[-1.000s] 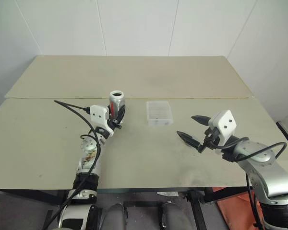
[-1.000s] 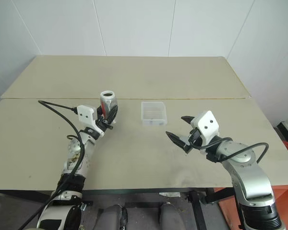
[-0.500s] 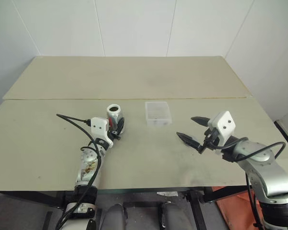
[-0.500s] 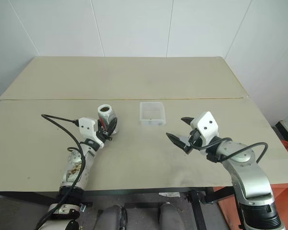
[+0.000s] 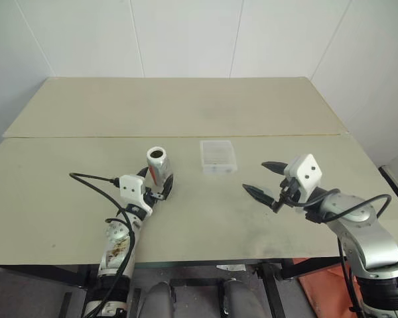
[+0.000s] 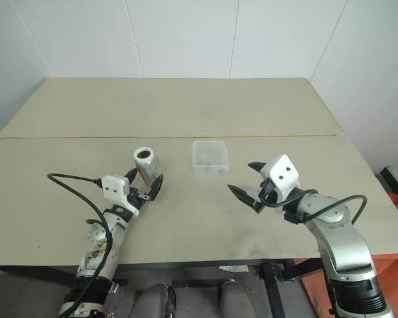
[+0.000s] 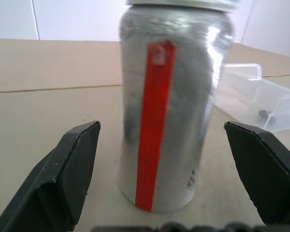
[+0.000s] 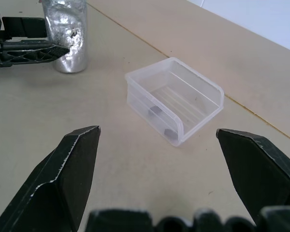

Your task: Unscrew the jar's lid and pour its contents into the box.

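Note:
The jar (image 5: 157,163) stands upright on the table with a red strip (image 7: 153,125) on its side and its mouth uncovered. My left gripper (image 5: 156,181) is open, one finger on each side of the jar (image 7: 183,96) with a gap to both. The box (image 5: 218,156) lies just right of the jar, and a few small dark pieces (image 8: 157,111) lie inside it. My right gripper (image 5: 255,176) hangs open and holds nothing, right of and nearer than the box (image 8: 150,96). The lid is out of view.
The tan table (image 5: 186,106) has a seam (image 5: 86,136) running across it behind the jar and box. Its front edge (image 5: 205,263) lies close under both arms. A black cable (image 5: 93,180) loops off the left wrist.
The left gripper brought the jar down onto the table, then opened, let it go and drew back a little. The right arm kept still.

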{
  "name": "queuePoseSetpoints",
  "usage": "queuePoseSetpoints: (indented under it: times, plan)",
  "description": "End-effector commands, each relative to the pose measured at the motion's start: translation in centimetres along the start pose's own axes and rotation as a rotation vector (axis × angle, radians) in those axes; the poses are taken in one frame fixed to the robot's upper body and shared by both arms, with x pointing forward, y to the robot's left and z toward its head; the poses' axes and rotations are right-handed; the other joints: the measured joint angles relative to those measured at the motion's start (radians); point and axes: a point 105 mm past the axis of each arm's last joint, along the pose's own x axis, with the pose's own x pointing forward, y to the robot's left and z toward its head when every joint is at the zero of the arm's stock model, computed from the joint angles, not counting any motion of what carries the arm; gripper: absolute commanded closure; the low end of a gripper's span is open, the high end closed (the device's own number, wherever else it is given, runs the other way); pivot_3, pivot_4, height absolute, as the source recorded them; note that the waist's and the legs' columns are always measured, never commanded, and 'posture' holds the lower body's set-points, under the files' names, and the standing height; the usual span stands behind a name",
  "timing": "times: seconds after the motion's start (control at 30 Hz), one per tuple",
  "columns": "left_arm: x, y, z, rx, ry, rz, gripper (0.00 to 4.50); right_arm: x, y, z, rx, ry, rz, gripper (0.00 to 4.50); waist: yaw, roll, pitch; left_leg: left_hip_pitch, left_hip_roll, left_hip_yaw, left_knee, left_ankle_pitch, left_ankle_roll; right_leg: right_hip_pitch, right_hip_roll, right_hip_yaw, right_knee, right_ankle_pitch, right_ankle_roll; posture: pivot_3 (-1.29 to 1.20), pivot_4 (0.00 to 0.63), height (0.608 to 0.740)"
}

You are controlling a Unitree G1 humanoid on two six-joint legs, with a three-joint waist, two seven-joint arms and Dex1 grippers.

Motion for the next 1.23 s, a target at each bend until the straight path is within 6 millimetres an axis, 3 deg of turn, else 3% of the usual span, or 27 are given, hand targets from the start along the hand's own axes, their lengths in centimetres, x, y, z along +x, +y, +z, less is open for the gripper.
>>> queuePoseSetpoints:
  times: [0.03, 0.17, 0.33, 0.47, 0.63, 0.87, 1.23]
  plan:
    - [-0.9, 0.5, 2.5, 0.083, -0.086, 0.000, 0.03, -0.2, -0.2, 1.4, -0.072, -0.035, 0.009, 0.00, 0.001, 0.000, 0.000, 0.000, 0.000, 0.000, 0.000, 0.000, 0.000, 0.000, 0.000, 0.000, 0.000, 0.000, -0.001, 0.00, 0.150, 0.740]
    - [-3.3, 1.3, 4.2, 0.076, -0.121, 0.011, 0.03, -0.3, -0.1, 1.8, -0.078, -0.043, 0.043, 0.00, 0.001, 0.000, 0.000, 0.000, 0.001, 0.000, -0.001, 0.000, 0.000, -0.001, 0.000, 0.000, -0.001, -0.002, -0.001, 0.00, 0.150, 0.740]
    - [-8.0, 0.5, 6.7, -0.036, -0.079, -0.250, 0.03, -2.4, -0.2, 2.2, -0.090, -0.048, 0.183, 0.00, -0.002, 0.000, 0.000, 0.000, 0.003, 0.002, -0.004, 0.000, 0.000, -0.003, 0.000, 0.000, -0.001, -0.004, -0.004, 0.00, 0.150, 0.740]
    - [-11.3, 3.2, 9.7, 0.061, 0.002, -0.385, 0.03, -5.2, -0.9, 3.2, -0.169, -0.074, 0.327, 0.00, 0.005, 0.000, 0.000, -0.001, 0.005, 0.003, -0.005, 0.000, 0.000, -0.007, 0.001, -0.001, 0.001, -0.007, -0.007, 0.00, 0.150, 0.740]
    - [-14.3, 6.3, 13.9, 0.232, 0.131, -0.480, 0.03, -6.6, -3.4, 3.6, -0.232, -0.024, 0.335, 0.00, 0.001, 0.000, 0.000, 0.000, 0.006, 0.005, -0.005, 0.000, 0.000, -0.009, 0.001, -0.002, 0.001, -0.008, -0.008, 0.00, 0.150, 0.740]
    - [-15.7, 6.3, 18.6, 0.275, 0.124, -0.492, 0.03, -7.3, -4.0, 3.8, -0.238, -0.009, 0.377, 0.00, 0.000, 0.000, 0.000, -0.001, 0.007, 0.008, -0.009, 0.000, 0.000, -0.013, 0.001, -0.002, 0.001, -0.009, -0.011, 0.00, 0.150, 0.740]
    - [-15.9, 6.2, 17.9, 0.276, 0.138, -0.446, 0.03, -6.4, -4.1, 3.4, -0.238, 0.023, 0.384, 0.00, 0.000, 0.000, 0.000, -0.001, 0.007, 0.009, -0.011, 0.000, -0.001, -0.013, 0.001, -0.002, 0.001, -0.010, -0.011, 0.00, 0.150, 0.740]
